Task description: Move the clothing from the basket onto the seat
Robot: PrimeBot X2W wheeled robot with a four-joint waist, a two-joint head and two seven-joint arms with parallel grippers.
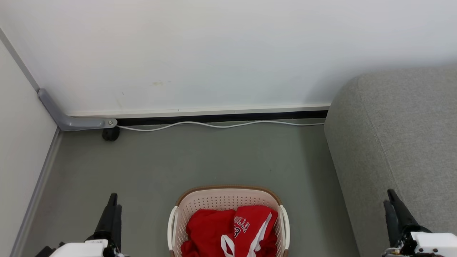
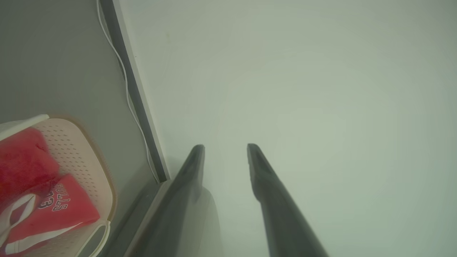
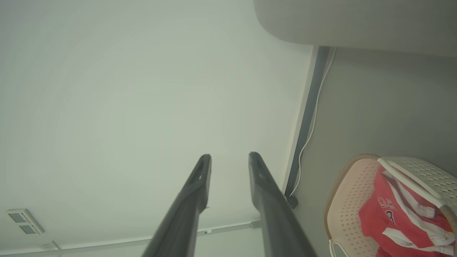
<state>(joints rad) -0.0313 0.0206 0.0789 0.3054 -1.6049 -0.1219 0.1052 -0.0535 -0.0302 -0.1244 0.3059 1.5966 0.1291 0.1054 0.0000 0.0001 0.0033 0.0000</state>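
The basket (image 1: 228, 191), cream with a brown rim, stands on the floor at the bottom middle of the head view. In it lies the clothing: a red jersey (image 1: 250, 223) with white trim and lettering, and a plain red garment (image 1: 207, 228) to its left. The seat (image 1: 403, 135), a grey sofa, rises at the right, beside the basket. My left gripper (image 1: 113, 201) hangs left of the basket and my right gripper (image 1: 389, 198) in front of the seat's side. In the wrist views, left gripper (image 2: 225, 146) and right gripper (image 3: 229, 156) are open and empty.
A white wall runs across the back, with a white cable (image 1: 221, 125) along its base. A grey bracket (image 1: 71, 119) and a black foot (image 1: 110, 134) sit in the left corner beside a pale side panel (image 1: 21, 150). Grey floor (image 1: 214, 157) lies between wall and basket.
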